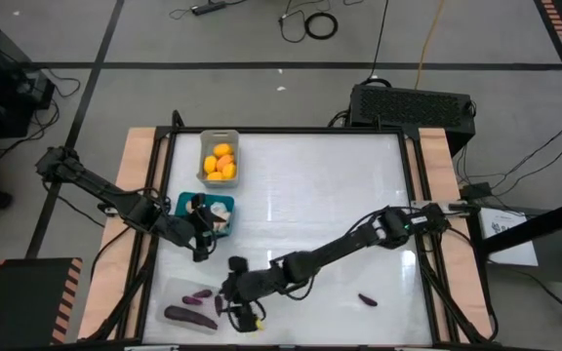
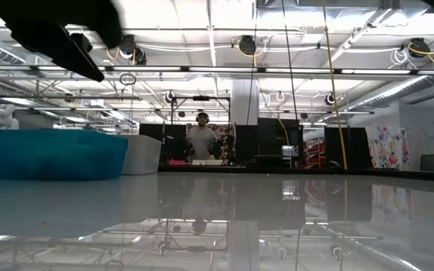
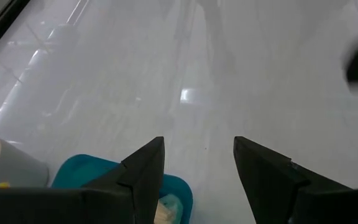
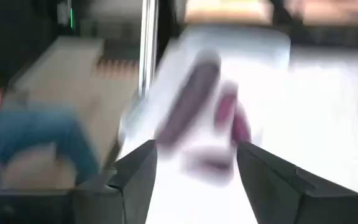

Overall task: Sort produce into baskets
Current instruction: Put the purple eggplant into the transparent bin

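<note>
The light grey basket (image 1: 206, 172) holds several yellow-orange fruits (image 1: 222, 161). The teal basket (image 1: 185, 201) holds pale garlic bulbs (image 1: 220, 211). The clear basket (image 1: 177, 292) at the near left holds purple eggplants (image 1: 191, 315). One eggplant (image 1: 367, 299) lies alone on the table at the near right. My left gripper (image 3: 197, 163) is open and empty, just above the teal basket's (image 3: 98, 171) near right corner. My right gripper (image 4: 194, 163) is open and empty beside the clear basket, with blurred eggplants (image 4: 188, 102) ahead of its fingers.
The white tabletop (image 1: 320, 195) is bare in its middle and far right. All three baskets stand along the table's left side. In the low view the teal basket (image 2: 51, 154) shows at the left. A person (image 2: 202, 139) stands far off in the room behind.
</note>
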`<control>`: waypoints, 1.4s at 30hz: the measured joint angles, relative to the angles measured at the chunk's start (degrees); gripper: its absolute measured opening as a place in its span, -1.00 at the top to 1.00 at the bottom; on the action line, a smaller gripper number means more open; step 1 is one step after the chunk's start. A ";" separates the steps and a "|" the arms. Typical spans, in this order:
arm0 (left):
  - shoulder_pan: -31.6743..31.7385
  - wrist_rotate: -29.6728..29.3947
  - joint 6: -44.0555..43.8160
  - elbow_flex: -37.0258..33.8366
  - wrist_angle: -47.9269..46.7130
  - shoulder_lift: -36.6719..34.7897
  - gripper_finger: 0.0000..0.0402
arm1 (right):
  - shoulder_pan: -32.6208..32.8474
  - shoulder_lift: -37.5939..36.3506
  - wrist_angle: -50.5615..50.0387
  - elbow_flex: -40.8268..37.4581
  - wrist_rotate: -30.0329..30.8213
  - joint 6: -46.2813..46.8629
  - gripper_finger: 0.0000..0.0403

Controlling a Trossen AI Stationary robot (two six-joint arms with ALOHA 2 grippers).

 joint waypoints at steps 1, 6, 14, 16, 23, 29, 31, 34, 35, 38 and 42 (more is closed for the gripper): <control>-0.10 0.20 -0.02 0.00 0.00 0.00 0.00 | -0.03 -1.55 -5.84 0.00 -1.56 0.23 -0.07; -0.84 0.14 -0.04 0.02 0.09 0.04 0.00 | 0.50 -9.24 -31.68 0.00 -4.37 5.17 -0.09; -1.33 -5.93 -1.11 0.04 3.08 0.20 0.00 | 4.14 -16.35 -61.15 0.00 -3.85 9.35 -0.09; -1.30 -7.85 -2.59 0.04 4.73 0.22 0.00 | 5.97 -17.49 -65.41 -0.05 -2.96 9.71 -0.09; -0.91 -8.00 6.35 0.04 19.56 3.65 0.00 | 12.03 -26.17 -65.82 -12.02 1.07 20.16 -0.09; 3.42 -1.63 11.71 0.07 27.92 8.41 0.00 | 15.68 -38.59 -53.00 -33.83 0.46 33.67 -0.09; 4.67 0.83 12.00 0.07 28.22 9.09 0.00 | 16.17 -41.74 -47.96 -39.99 0.43 36.98 -0.09; 5.89 3.08 11.38 0.05 28.28 9.57 0.00 | 16.78 -45.56 -42.51 -47.04 0.41 41.00 -0.09; 6.07 3.44 10.71 0.05 28.19 9.61 0.00 | 16.98 -46.37 -41.54 -48.93 0.37 42.38 -0.09; 6.30 4.78 9.27 0.07 28.20 9.62 0.00 | 17.43 -47.46 -40.97 -53.29 0.39 47.91 -0.09; 6.23 6.00 9.03 0.07 28.17 9.62 0.00 | 18.37 -47.53 -40.23 -56.70 0.56 54.70 -0.09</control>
